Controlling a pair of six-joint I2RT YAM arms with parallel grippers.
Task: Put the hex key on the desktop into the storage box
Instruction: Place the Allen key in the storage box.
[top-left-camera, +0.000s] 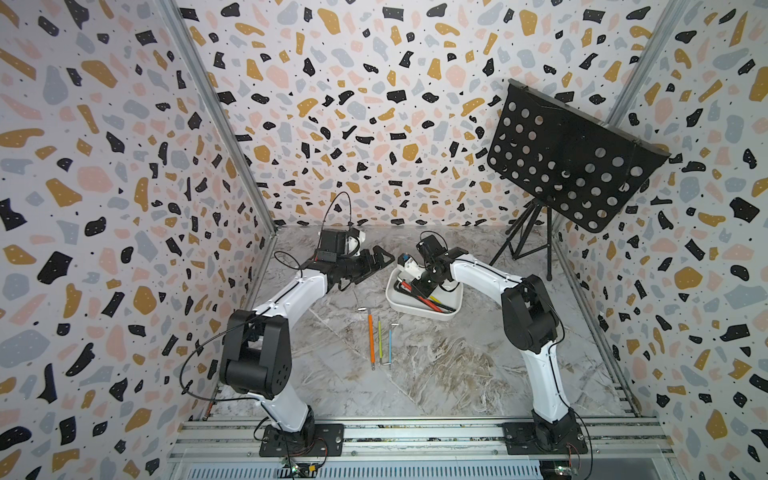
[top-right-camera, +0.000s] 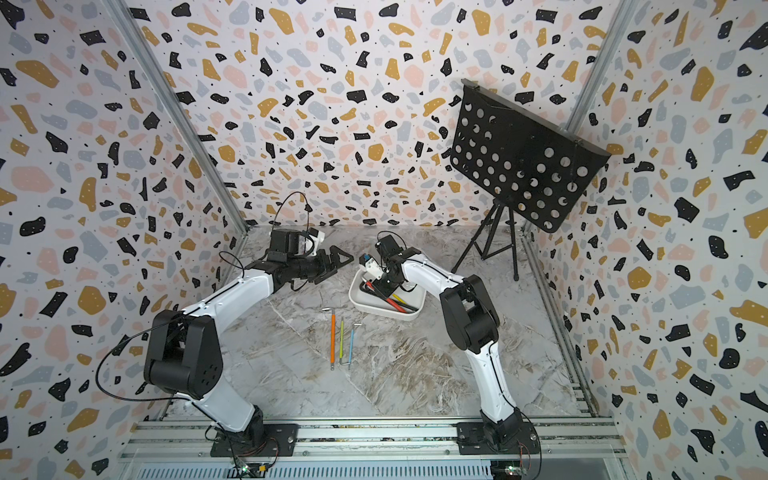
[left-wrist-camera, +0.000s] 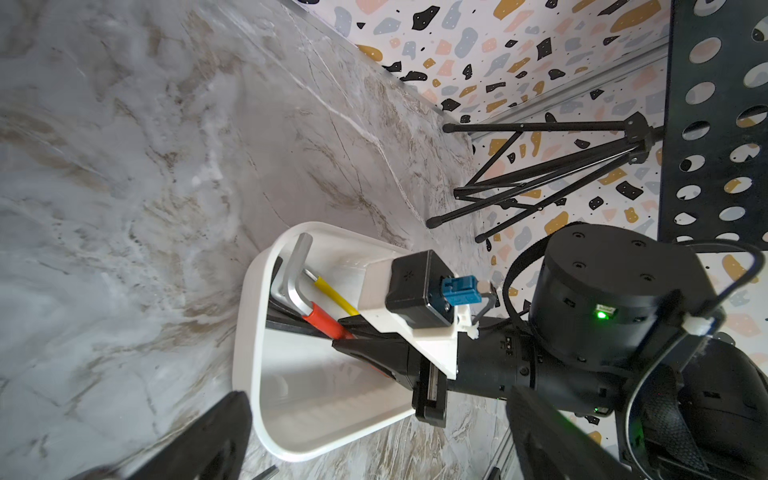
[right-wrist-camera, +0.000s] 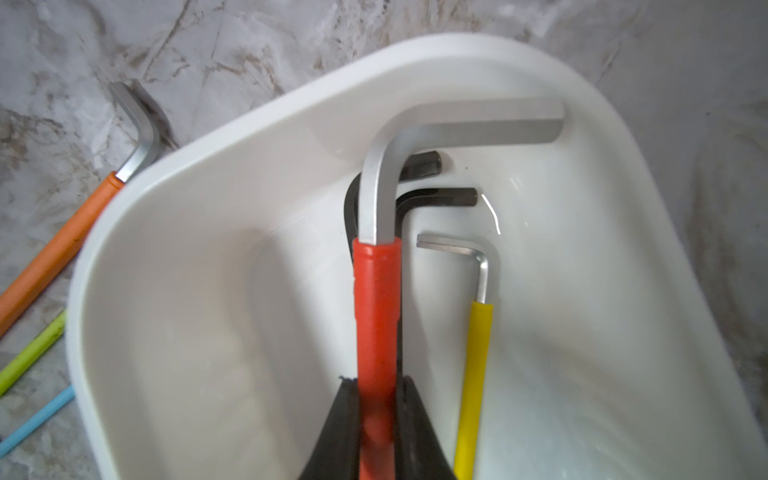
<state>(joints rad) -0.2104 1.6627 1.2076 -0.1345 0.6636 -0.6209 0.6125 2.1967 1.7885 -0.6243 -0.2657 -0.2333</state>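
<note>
One red-sleeved hex key (right-wrist-camera: 376, 299), inside the storage box (right-wrist-camera: 249, 124), is pinched by the right gripper (right-wrist-camera: 377, 386); the left gripper (top-left-camera: 380, 261) stands wide.

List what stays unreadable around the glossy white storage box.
- Red-sleeved silver hex key: lower end hidden by the black right gripper clamping it, right wrist view.
- Black hex keys: mostly beneath the red one, count unclear.
- Thin blue-sleeved hex key: tip too small in both top views.
</note>
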